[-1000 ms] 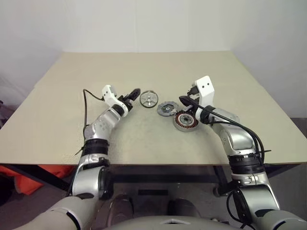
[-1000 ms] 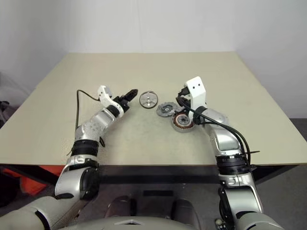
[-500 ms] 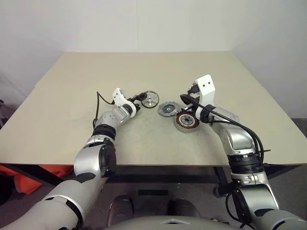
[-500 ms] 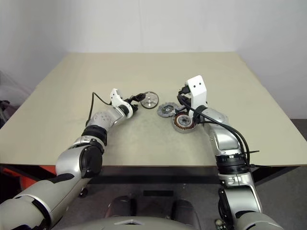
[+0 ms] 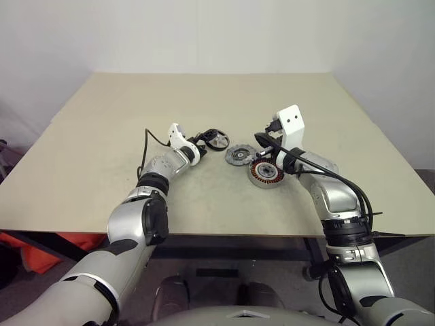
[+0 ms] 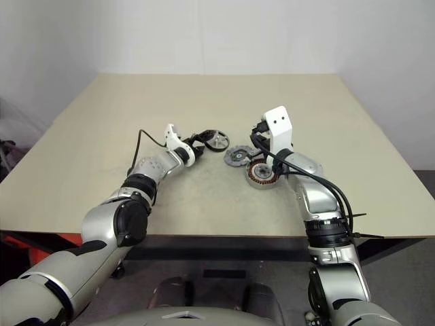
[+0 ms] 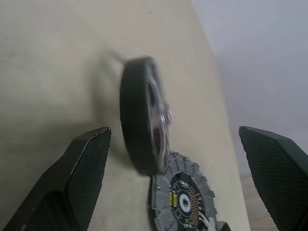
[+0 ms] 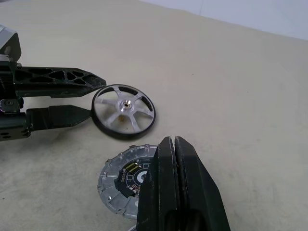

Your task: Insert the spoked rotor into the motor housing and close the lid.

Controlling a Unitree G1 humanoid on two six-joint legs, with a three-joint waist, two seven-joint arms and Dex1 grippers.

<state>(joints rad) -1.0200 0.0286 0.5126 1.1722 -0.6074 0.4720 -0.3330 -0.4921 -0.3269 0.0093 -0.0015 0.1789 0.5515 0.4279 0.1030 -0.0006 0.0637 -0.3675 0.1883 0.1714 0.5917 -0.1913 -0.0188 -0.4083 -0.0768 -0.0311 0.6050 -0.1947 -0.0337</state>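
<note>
Left end effector spread wide around the rotor; right end effector pinched together above the lid.

From my remote station, three motor parts sit in a loose row near the middle of the table. The spoked rotor lies farthest left and slightly farther back; the lid is just to its right, and the motor housing lies right of that, nearest me. My left gripper has a finger on either side of the rotor. My right gripper hovers over the lid, beside the housing.
</note>
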